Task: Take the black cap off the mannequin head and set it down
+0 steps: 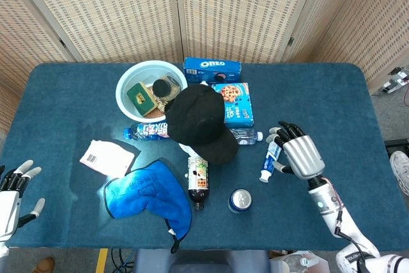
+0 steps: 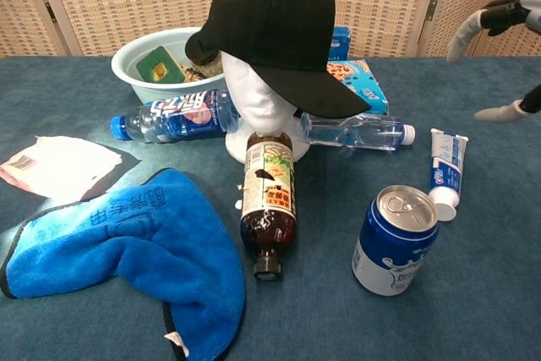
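The black cap (image 1: 200, 121) (image 2: 275, 31) sits on the white mannequin head (image 2: 258, 106) near the table's middle, brim pointing front right. My right hand (image 1: 298, 155) is raised above the table to the cap's right, beside the toothpaste tube (image 1: 273, 153), fingers spread and holding nothing; only its fingertips (image 2: 490, 19) show at the chest view's right edge. My left hand (image 1: 13, 197) is at the table's front left corner, far from the cap, fingers apart and empty.
Around the mannequin lie a blue-label bottle (image 2: 173, 116), a clear bottle (image 2: 355, 131), a brown bottle (image 2: 268, 200) and a blue can (image 2: 395, 239). A blue cloth (image 1: 150, 197) and white packet (image 1: 106, 156) lie front left. A white bowl (image 1: 128, 83), Oreo box (image 1: 211, 68) and cookie box (image 1: 233, 102) stand behind.
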Tool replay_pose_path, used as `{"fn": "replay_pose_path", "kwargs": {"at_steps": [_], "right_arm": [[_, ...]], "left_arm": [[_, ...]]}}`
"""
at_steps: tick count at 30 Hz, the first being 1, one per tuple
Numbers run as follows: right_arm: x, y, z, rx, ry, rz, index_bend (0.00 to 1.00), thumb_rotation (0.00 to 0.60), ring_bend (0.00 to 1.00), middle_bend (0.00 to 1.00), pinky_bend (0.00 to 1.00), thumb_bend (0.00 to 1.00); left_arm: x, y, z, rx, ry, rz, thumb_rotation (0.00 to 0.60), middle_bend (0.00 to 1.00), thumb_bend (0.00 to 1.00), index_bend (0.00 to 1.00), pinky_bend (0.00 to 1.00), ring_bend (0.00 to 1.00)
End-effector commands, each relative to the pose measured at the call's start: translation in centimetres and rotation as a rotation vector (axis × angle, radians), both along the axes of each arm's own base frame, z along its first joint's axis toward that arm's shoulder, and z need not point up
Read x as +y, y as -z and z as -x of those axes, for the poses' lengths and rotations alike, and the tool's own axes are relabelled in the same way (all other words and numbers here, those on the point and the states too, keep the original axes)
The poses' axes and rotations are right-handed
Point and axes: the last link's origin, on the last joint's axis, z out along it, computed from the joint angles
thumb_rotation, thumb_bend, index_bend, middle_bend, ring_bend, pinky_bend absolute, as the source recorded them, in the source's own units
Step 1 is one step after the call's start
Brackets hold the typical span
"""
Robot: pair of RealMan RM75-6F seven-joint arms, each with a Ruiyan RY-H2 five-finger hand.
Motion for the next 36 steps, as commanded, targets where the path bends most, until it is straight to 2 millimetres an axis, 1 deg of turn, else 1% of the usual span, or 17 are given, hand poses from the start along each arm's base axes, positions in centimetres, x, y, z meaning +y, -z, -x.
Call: {"fn": "replay_pose_path", "kwargs": {"at_steps": [1, 7, 12, 23, 31, 36], "right_arm": [[-0.7, 1.1, -0.9, -0.017, 0.004, -0.008, 0.51, 0.600, 0.19, 0.37, 0.22, 0.07], [-1.6, 2.5, -2.1, -0.021, -0.011, -0.017, 0.51, 0.600, 0.19, 0.38, 0.22, 0.06], [-2.1, 3.6, -3.0, -0.056, -0.024, 0.011, 0.51, 0.600, 0.19, 0.38, 0.22, 0.00], [-2.9, 6.3, -4.3, -0.061, -0.046, 0.040, 0.51, 0.600, 0.19, 0.39, 0.22, 0.00], [-3.2, 7.7, -5.1, -0.071, -0.067, 0.051, 0.51, 0.600, 0.19, 0.41, 0.22, 0.00], [-3.5, 8.2, -5.2, -0.073, -0.076, 0.079, 0.51, 0.600, 0.23, 0.43, 0.22, 0.00]], "left_arm": [[0.0, -0.1, -0.1, 0.001, 0.001, -0.002, 0.600, 0.14, 0.26, 0.24, 0.00, 0.15], [0.0, -0.1, -0.1, 0.002, 0.002, 0.004, 0.600, 0.14, 0.26, 0.24, 0.00, 0.15], [0.1, 0.0, 0.1, 0.002, -0.004, 0.008, 0.600, 0.14, 0.26, 0.24, 0.00, 0.15], [0.2, -0.1, 0.0, 0.000, -0.001, 0.014, 0.600, 0.14, 0.26, 0.24, 0.00, 0.15], [0.1, -0.3, -0.1, 0.001, 0.001, 0.014, 0.600, 0.14, 0.26, 0.24, 0.00, 0.15], [0.1, -0.3, 0.0, 0.003, -0.006, 0.016, 0.600, 0.14, 0.26, 0.24, 0.00, 0.15]]}}
